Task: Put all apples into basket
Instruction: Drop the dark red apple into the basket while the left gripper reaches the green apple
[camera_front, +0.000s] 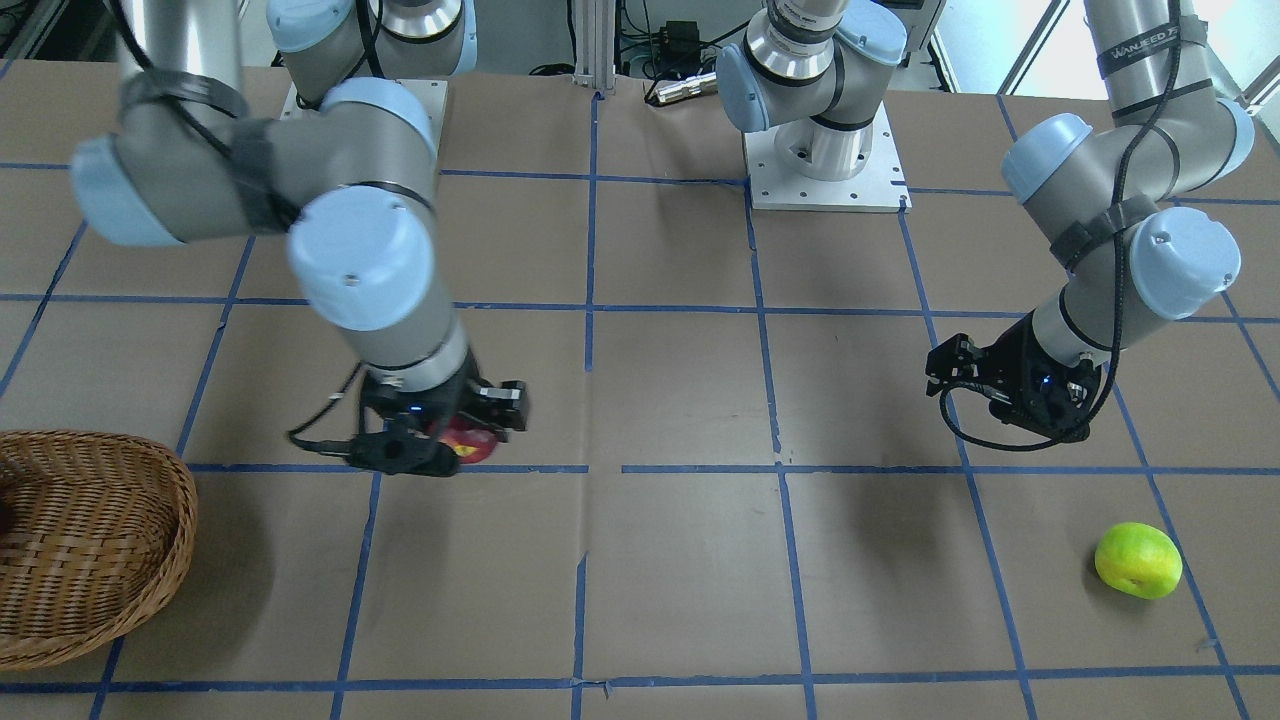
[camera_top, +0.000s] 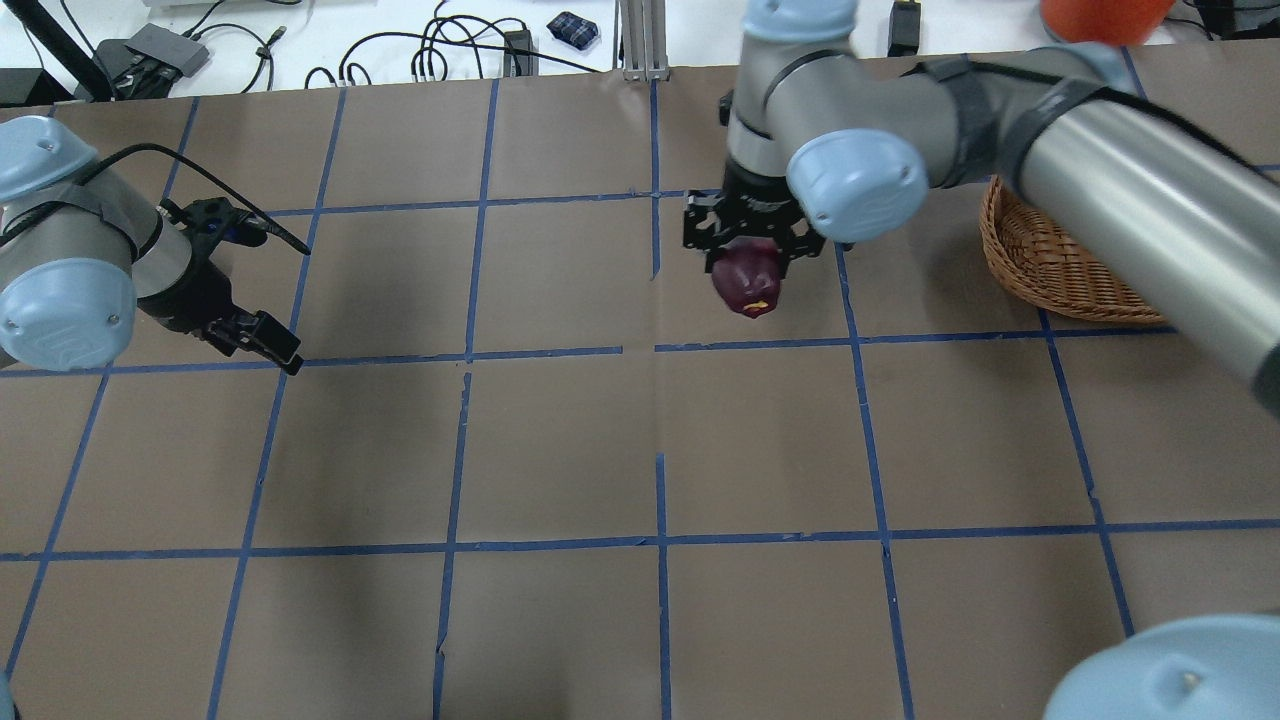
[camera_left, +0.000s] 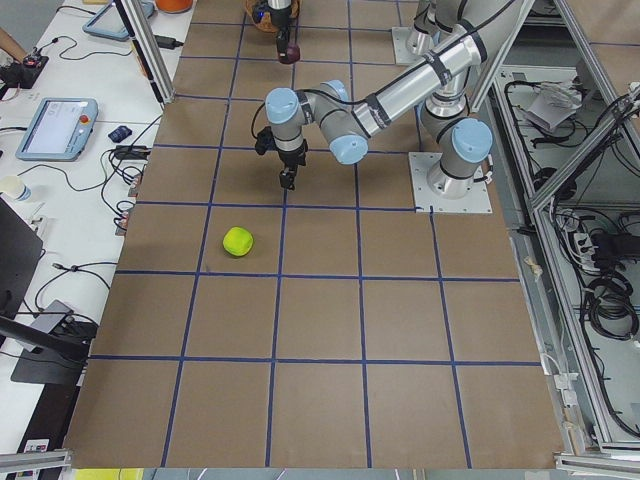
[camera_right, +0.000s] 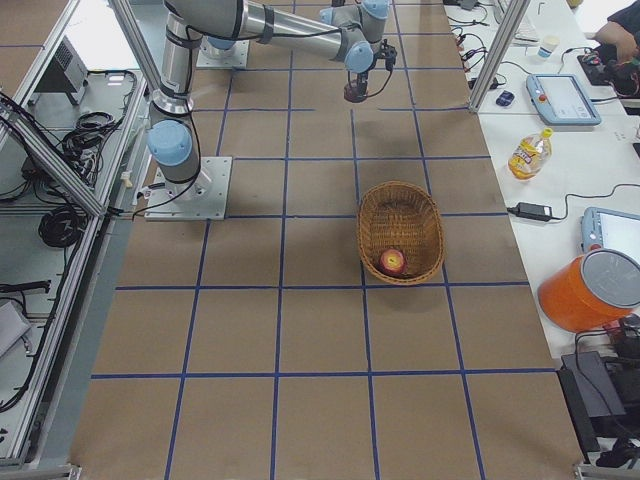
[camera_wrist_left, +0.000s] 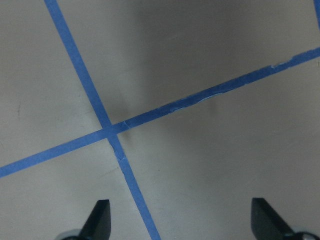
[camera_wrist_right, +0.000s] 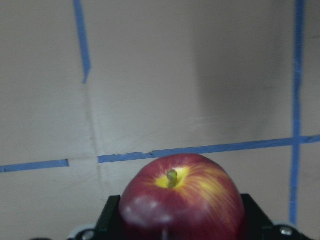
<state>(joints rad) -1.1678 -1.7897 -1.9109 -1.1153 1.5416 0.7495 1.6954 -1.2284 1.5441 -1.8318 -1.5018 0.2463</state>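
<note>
Right gripper (camera_top: 752, 248): fingers clamped on dark red apple (camera_top: 748, 287), held above desk (camera_top: 560, 450), evidently for carriage to basket (camera_top: 1045, 272). Left gripper (camera_wrist_left: 182, 222): fingers spread, empty; green apple (camera_front: 1138, 561) on desk nearby, uncollected.

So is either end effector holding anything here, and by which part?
The right end effector grips a dark red apple across its sides, leaving the yellowish stem end uncovered. The left end effector is open and empty.

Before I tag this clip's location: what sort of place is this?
Probably a robotics lab cell: a left arm and right arm bolted to a table taped in a blue grid, with teach pendants and cables alongside.
</note>
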